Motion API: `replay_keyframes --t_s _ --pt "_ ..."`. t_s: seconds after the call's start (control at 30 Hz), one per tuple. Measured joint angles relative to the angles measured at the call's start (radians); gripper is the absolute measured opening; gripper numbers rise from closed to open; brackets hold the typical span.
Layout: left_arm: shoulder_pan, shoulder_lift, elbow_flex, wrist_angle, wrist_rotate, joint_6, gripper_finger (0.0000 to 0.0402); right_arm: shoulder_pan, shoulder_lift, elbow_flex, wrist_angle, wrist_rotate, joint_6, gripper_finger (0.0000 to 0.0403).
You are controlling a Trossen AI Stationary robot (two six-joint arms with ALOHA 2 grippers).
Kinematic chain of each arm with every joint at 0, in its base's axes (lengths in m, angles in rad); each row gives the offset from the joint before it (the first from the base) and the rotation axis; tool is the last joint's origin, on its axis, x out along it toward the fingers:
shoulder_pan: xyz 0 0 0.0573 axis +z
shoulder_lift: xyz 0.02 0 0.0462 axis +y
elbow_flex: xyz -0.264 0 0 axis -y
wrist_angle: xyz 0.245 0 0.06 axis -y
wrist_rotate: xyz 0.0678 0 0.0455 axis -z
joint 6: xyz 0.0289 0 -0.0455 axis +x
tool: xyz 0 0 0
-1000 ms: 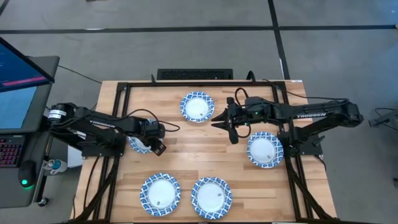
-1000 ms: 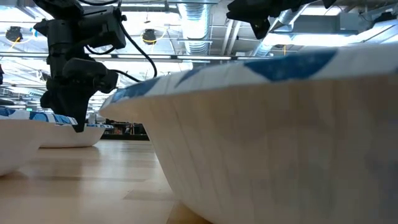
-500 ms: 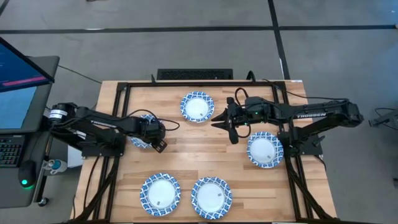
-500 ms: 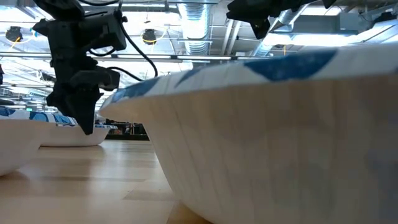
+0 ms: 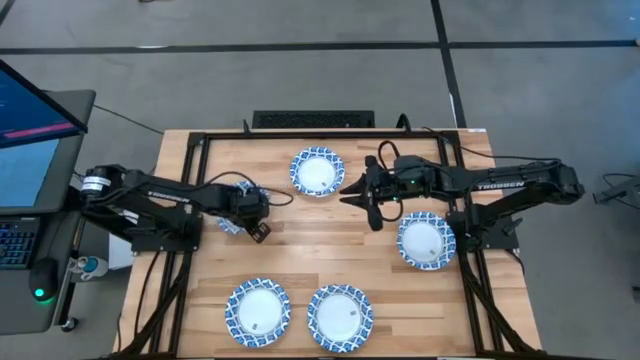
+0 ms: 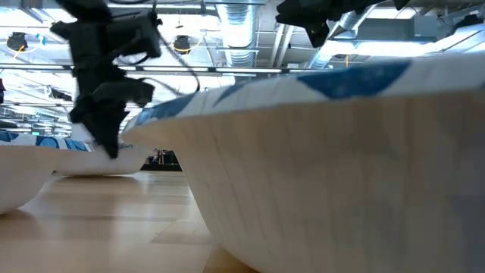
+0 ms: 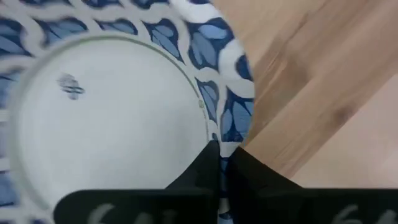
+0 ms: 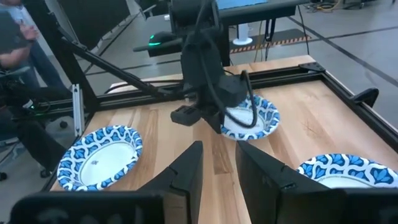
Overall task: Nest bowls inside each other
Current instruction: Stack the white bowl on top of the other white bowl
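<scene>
The left hand (image 5: pixel 257 228) pinches the rim of a small round bowl with white centre and blue-and-white patterned rim (image 7: pixel 112 99), near the left edge of the wooden counter (image 5: pixel 300 240). The right hand (image 5: pixel 371 210), its fingers slightly spread, hangs near the counter's middle, holding nothing.

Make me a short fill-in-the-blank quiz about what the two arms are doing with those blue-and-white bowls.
1. The left pincer is closed on the ____ of a bowl.
2. The right pincer hangs open above the table and holds ____.
3. The bowl has a plain white centre, and its patterned border is white and ____.

Missing words: rim; nothing; blue
</scene>
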Motion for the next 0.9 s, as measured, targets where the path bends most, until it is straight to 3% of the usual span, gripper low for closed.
replay_keyframes --t_s 0.27,0.4,0.7,0.8,0.9 --pt "0.102 0.005 0.322 -0.112 -0.032 0.230 0.0000 -0.004 -0.069 -0.001 -0.024 0.144 -0.005 0.0118" --pt "0.186 0.058 0.464 -0.122 -0.032 0.349 0.0000 -0.028 -0.123 0.000 -0.108 0.168 -0.001 0.0118" --pt "0.318 0.425 0.745 -0.135 0.066 0.546 0.0000 -0.081 -0.171 0.000 -0.208 0.168 0.000 0.0118" --pt "0.330 0.523 0.836 -0.135 0.130 0.567 0.0000 -0.088 -0.171 0.000 -0.226 0.168 0.000 0.0118" --pt "0.321 0.597 0.917 -0.136 0.132 0.617 0.0000 -0.092 -0.170 0.000 -0.253 0.168 0.000 0.0118"
